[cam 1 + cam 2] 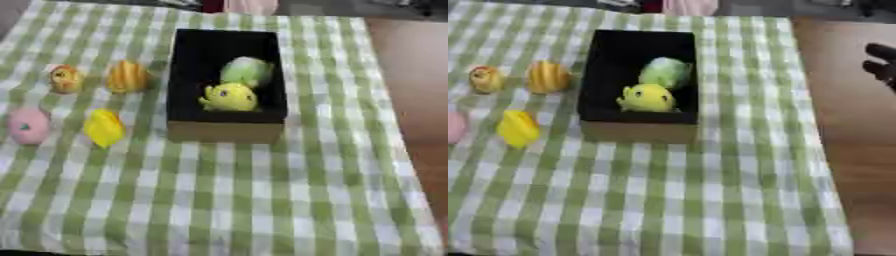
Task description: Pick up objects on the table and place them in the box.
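A black-lined cardboard box [268, 62] stands on the green checked cloth. Inside it lie a yellow round toy [230, 97] and a pale green one [247, 70] behind it. Left of the box, on the cloth, sit a small orange and white toy [66, 79], an orange striped toy [128, 76], a pink round toy [29, 125] and a yellow toy [104, 128]. My right hand [882, 64] shows only as dark fingers at the right edge of the right eye view, off the cloth, far from the toys. My left hand shows in no view.
The checked cloth [227, 200] covers the table, with bare brown surface [850, 125] along its right side. Something pink [249, 6] sits beyond the table's far edge.
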`<action>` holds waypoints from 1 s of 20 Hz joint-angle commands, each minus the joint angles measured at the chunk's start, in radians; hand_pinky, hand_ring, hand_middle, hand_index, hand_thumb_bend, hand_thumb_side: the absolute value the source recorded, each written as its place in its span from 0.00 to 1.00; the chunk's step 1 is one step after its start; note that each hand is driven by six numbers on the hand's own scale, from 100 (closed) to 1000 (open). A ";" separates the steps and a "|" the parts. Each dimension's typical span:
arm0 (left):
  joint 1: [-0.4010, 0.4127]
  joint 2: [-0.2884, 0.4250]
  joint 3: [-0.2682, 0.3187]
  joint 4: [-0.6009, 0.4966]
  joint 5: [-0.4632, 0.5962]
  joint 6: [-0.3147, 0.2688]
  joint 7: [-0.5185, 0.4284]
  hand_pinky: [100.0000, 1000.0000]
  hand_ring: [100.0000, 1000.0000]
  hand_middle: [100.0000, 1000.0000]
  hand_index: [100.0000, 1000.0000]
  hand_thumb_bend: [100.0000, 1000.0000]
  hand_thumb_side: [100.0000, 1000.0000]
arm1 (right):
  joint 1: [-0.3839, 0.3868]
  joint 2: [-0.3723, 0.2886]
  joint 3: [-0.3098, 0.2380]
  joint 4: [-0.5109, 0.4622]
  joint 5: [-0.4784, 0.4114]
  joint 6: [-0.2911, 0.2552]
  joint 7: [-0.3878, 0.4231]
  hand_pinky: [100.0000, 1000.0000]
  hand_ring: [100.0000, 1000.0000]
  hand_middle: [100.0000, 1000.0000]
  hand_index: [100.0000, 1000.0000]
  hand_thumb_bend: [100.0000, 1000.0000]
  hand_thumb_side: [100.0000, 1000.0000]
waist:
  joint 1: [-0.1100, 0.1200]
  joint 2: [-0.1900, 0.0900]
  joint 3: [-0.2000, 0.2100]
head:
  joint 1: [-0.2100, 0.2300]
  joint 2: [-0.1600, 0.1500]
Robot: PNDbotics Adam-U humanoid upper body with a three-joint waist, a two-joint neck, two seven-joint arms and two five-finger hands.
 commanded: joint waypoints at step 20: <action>-0.049 0.035 -0.036 -0.007 -0.006 -0.038 -0.105 0.91 0.81 0.73 0.83 0.37 0.31 | -0.002 -0.019 -0.007 -0.015 0.008 -0.005 0.000 1.00 1.00 0.59 0.99 0.00 0.87 | 0.001 -0.015 -0.014 | -0.020 0.004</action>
